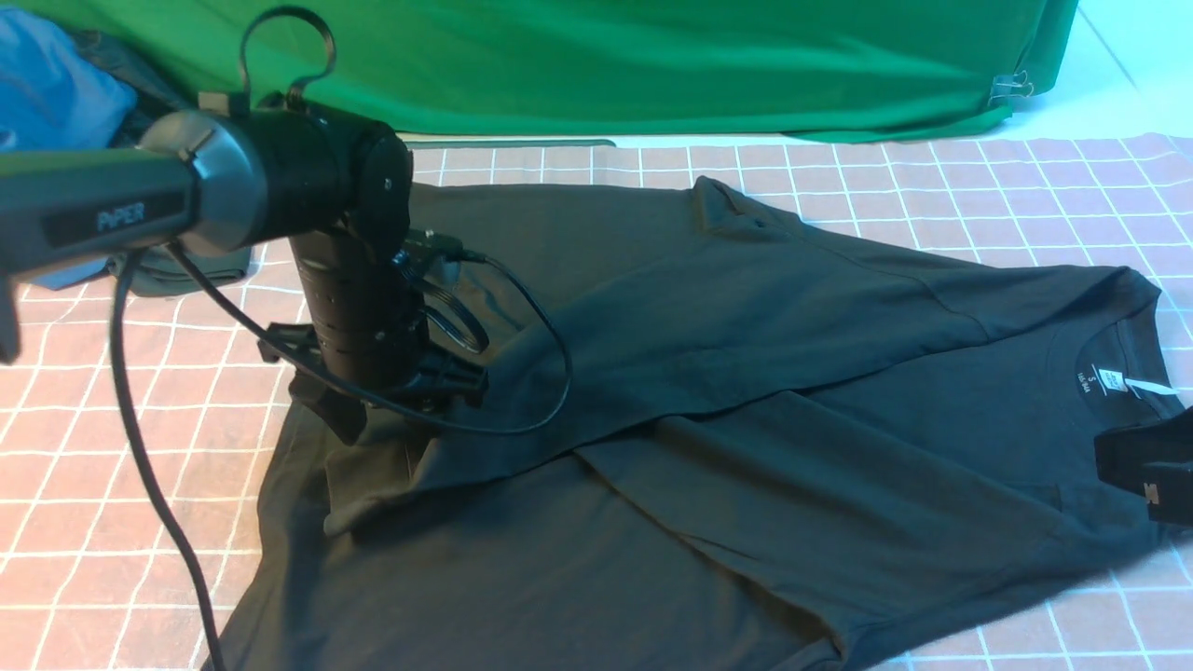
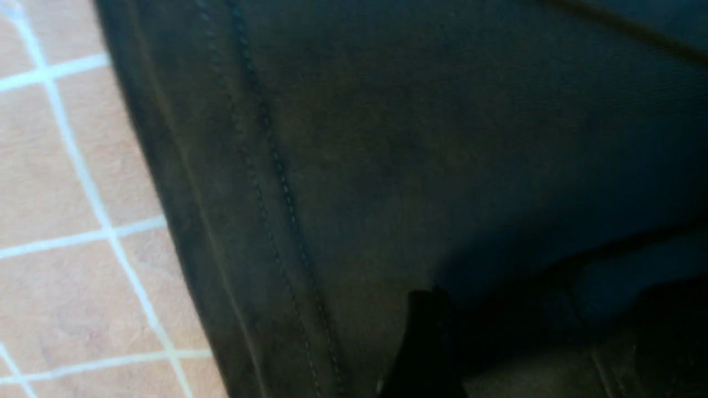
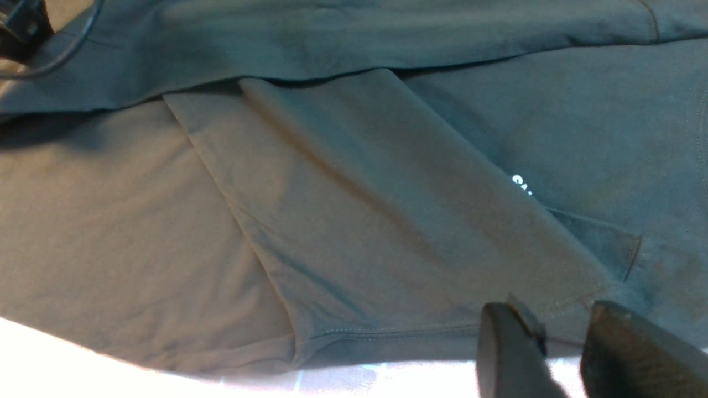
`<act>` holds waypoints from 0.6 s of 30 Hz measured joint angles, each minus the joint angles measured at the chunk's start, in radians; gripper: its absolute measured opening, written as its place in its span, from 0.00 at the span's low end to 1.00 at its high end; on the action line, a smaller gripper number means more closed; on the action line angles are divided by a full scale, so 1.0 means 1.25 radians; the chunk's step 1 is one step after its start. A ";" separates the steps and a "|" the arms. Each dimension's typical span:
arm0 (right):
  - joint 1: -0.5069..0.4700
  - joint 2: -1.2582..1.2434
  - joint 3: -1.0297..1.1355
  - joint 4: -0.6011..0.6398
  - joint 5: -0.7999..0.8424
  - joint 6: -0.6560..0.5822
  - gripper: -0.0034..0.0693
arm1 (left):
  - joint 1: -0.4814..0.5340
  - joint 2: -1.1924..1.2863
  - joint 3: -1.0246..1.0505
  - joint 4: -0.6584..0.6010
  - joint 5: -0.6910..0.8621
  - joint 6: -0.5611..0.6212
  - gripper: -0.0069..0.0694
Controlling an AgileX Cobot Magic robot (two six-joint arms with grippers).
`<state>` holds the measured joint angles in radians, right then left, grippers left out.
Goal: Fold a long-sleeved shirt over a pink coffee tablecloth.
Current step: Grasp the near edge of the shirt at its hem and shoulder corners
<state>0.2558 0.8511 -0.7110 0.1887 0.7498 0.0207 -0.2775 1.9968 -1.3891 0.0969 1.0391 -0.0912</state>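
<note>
The long-sleeved shirt [image 1: 708, 391], very dark green-black, lies spread on the pink coffee tablecloth [image 1: 979, 186], neck and white tag [image 1: 1114, 380] to the right. One sleeve [image 1: 652, 326] is folded across the body toward the left. My left gripper [image 1: 373, 415] points straight down on that sleeve's end. In the left wrist view its dark fingers [image 2: 426, 342] stand wide apart over the shirt [image 2: 387, 138]. My right gripper [image 1: 1151, 471] hovers by the collar. In the right wrist view it [image 3: 558, 331] shows a narrow empty gap above the other folded sleeve [image 3: 387, 221] and white lettering [image 3: 521, 185].
Bright green fabric [image 1: 652, 65] hangs along the back, held by a metal clip [image 1: 1011, 89]. A blue cloth bunched with a smaller dark garment [image 1: 56, 93] sits at the far left. A black cable [image 1: 536, 326] loops off the left wrist over the shirt.
</note>
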 joint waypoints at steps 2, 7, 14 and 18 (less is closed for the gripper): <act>0.000 0.000 0.000 0.000 0.000 0.000 0.37 | 0.000 0.006 0.000 0.000 0.000 0.000 0.72; 0.000 0.000 0.000 0.000 0.002 0.000 0.37 | 0.000 0.007 -0.001 -0.003 0.009 0.008 0.52; 0.000 0.000 0.000 0.000 0.002 0.001 0.37 | 0.000 0.006 -0.001 0.034 0.068 0.026 0.18; 0.000 0.000 0.000 0.000 0.002 0.001 0.37 | 0.000 -0.020 -0.001 0.075 0.090 0.001 0.18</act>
<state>0.2558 0.8511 -0.7110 0.1887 0.7528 0.0219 -0.2775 1.9719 -1.3901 0.1905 1.1519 -0.0901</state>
